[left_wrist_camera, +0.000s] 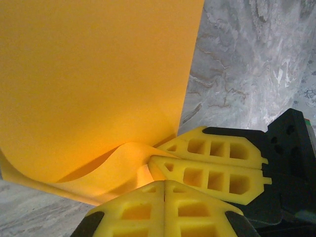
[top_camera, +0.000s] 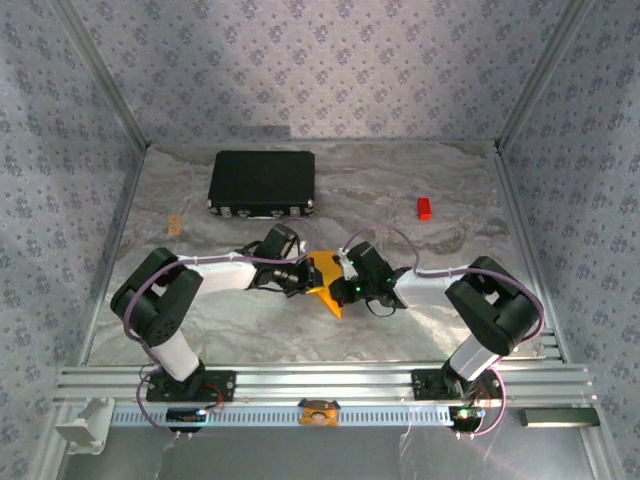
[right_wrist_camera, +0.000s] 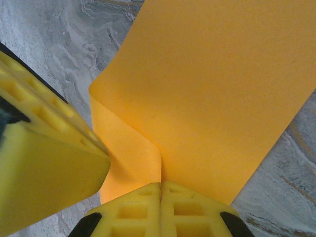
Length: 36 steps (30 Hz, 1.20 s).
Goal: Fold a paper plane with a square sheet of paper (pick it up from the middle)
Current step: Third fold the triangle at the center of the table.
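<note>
Progress: early. Top view: thin orange-yellow square paper sheet (top_camera: 326,282) at middle of tabletop (top_camera: 250,330), between left arm (top_camera: 225,268) and right arm (top_camera: 430,283), elbows out, wrists converging. Left wrist: left jaws pressed together, apparently on sheet's curled edge. Right wrist: right jaws pinching the bend. No sharp crease, no dart; all folds look still to do.

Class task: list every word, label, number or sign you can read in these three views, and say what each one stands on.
No text can be read in these views.
On the black case: pale marks along its front edge, too small to read.
On the square sheet of paper: plain orange, no print.
On the red block: no marking can be made out.
</note>
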Motion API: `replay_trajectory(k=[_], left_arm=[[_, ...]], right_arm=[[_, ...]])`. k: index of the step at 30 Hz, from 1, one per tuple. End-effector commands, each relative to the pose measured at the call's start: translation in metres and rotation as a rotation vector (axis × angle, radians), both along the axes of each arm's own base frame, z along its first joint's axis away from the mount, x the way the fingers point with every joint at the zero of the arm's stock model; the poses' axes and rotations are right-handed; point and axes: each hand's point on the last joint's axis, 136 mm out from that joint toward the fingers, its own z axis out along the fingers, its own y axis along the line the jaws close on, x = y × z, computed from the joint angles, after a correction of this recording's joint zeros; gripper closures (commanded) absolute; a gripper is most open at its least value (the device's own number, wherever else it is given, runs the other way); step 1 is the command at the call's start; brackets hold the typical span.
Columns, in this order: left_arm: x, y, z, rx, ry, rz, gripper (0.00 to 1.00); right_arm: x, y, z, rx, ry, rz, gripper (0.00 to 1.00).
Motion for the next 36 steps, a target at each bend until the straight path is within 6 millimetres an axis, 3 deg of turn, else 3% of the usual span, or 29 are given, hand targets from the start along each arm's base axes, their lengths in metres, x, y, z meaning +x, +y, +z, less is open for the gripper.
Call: replay_trajectory(k=[1, 15, 20, 23, 26, 31, 33, 36], left_arm=[[-0.002, -0.001, -0.003, -0.012, 0.013, -0.004, 1.0], [-0.006, 0.016, -0.043, 0.097, 0.039, 0.006, 1.0], [-0.006, 0.02, -0.048, 0.116, 0.038, 0.004, 1.0], [-0.006, 0.02, -0.048, 0.118, 0.037, 0.003, 1.0], [-0.006, 0.02, -0.048, 0.121, 0.035, 0.002, 1.0], [-0.005, 0.019, -0.048, 0.12, 0.034, -0.001, 1.0], [-0.005, 0.02, -0.049, 0.121, 0.035, -0.001, 1.0], [-0.005, 0.019, -0.048, 0.121, 0.033, -0.001, 1.0]], right_arm=[[-0.004, -0.016, -0.018, -0.068, 0.042, -0.037, 1.0], [-0.004, -0.014, -0.016, -0.056, 0.043, -0.031, 1.0], [-0.004, -0.008, -0.007, -0.023, 0.042, -0.019, 1.0], [-0.002, -0.003, 0.003, 0.003, 0.039, -0.015, 0.92], [0.004, -0.006, 0.016, 0.005, 0.035, -0.048, 0.77], [0.014, -0.033, 0.035, -0.004, 0.044, -0.184, 0.57], [0.01, -0.032, 0.043, 0.046, 0.065, -0.177, 0.55], [-0.004, -0.02, 0.048, 0.112, 0.127, -0.123, 0.61]])
